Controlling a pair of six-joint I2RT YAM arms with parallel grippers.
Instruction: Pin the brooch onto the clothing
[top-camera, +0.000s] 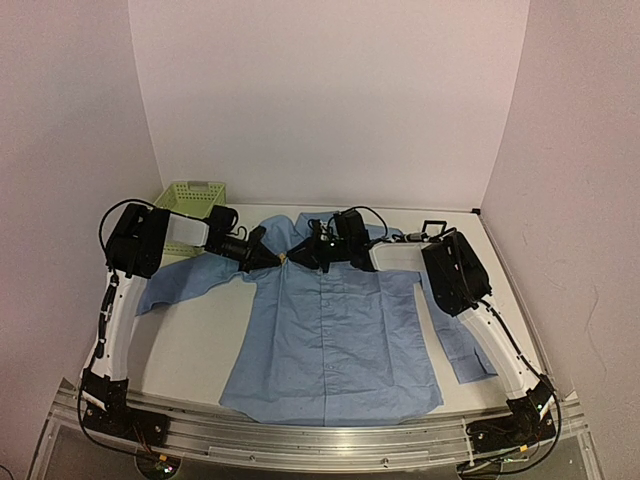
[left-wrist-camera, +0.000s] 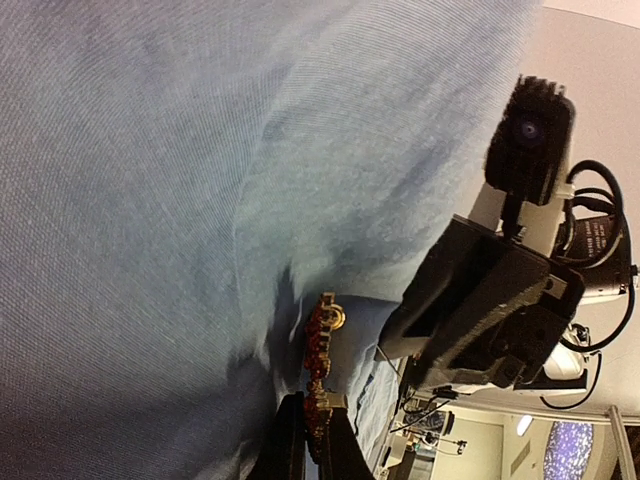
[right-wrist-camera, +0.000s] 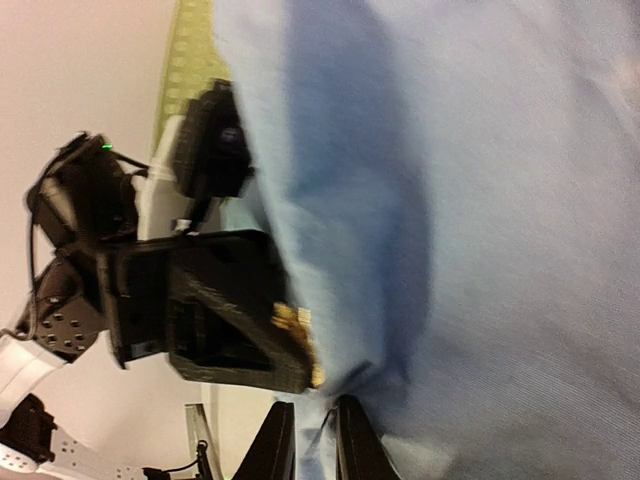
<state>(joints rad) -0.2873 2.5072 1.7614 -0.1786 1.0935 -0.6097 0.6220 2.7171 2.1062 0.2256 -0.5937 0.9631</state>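
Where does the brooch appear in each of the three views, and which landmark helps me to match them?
Top: brooch, a tiny spot left of centre, beside the collar of the shirt.
Left wrist: brooch at bottom centre, red and gold, in the left gripper.
Right wrist: brooch at lower centre-left, gold bits at the left gripper's tip.
Shared landmark: the blue shirt.
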